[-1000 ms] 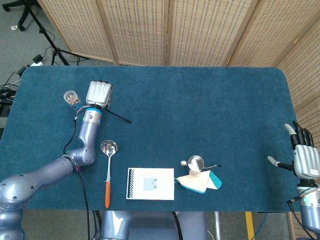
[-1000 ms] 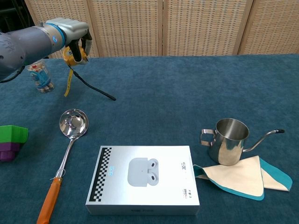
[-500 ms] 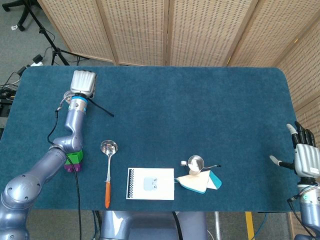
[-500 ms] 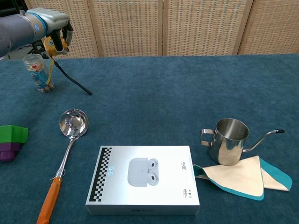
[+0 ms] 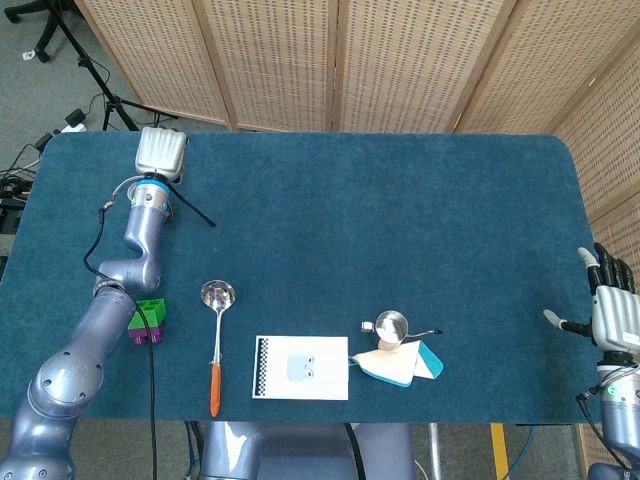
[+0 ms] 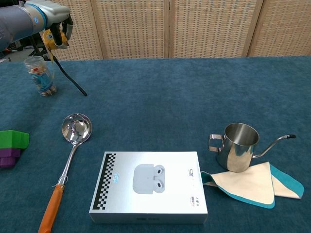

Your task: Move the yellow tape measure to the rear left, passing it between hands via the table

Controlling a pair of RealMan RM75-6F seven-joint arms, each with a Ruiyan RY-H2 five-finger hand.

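My left hand [image 5: 161,153] [image 6: 53,22] is raised over the rear left of the table and grips the yellow tape measure [image 6: 50,39]. In the chest view the tape measure's yellow body shows between the fingers, and its black strap [image 6: 70,80] [image 5: 193,208] trails down toward the table. From the head view the hand's back hides the tape measure. My right hand [image 5: 612,315] stays off the table's right edge with its fingers spread and nothing in them.
A small clear jar [image 6: 41,76] stands just below the left hand. A green and purple block [image 5: 147,322] [image 6: 12,147], a ladle with an orange handle [image 5: 215,345] [image 6: 68,162], a white earbuds box [image 5: 301,367] [image 6: 149,186], a steel pitcher [image 5: 391,326] [image 6: 236,146] and a folded cloth [image 5: 398,364] [image 6: 252,182] lie along the front.
My left hand carried the tape measure further toward the rear left, past the jar, with the strap trailing behind. The right hand sank slightly at the table's right edge.
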